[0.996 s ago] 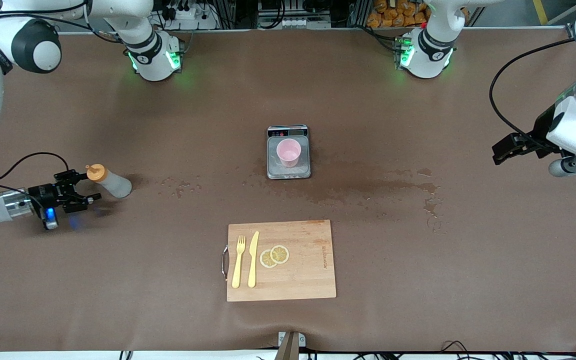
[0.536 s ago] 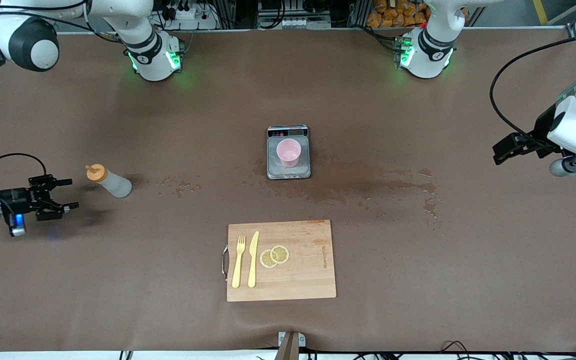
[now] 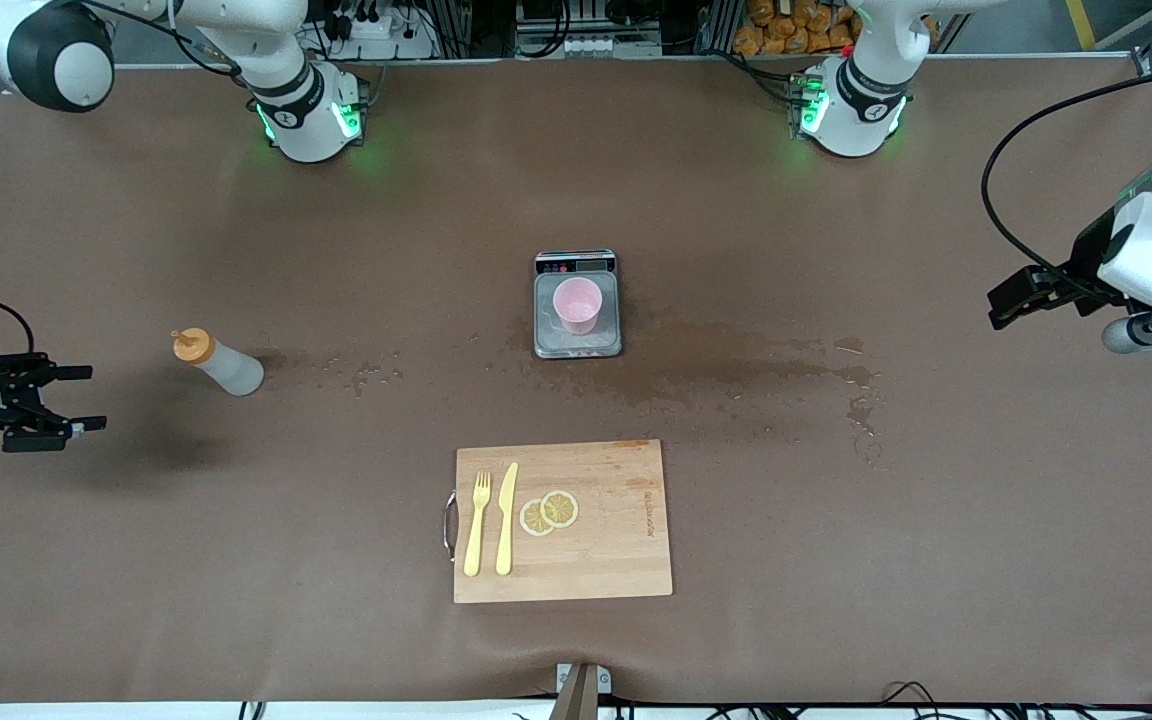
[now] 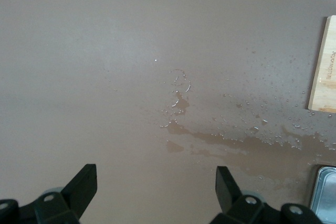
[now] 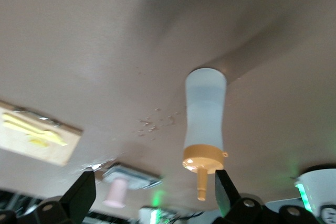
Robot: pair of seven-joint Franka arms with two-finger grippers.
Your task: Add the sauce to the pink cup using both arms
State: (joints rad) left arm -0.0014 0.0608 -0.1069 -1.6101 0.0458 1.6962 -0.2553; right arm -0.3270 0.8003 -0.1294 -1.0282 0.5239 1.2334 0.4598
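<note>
Right claw (image 3: 76,398) is backing away from the sauce (image 3: 219,363), released; left claw (image 4: 156,192) is waiting, released; pink cup (image 3: 576,305) apparently filled already.

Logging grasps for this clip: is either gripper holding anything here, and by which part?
Nothing is held. The right gripper is open beside the sauce bottle, apart from it; the left gripper waits open.

A grey scale (image 3: 577,303) sits mid-table, with wet spill patches (image 3: 736,370) beside it (trailing toward the left arm's end). Nearer the front camera lies a wooden cutting board (image 3: 616,540) carrying a yellow fork (image 3: 477,523), yellow knife (image 3: 506,518) and two lemon slices (image 3: 548,512).
</note>
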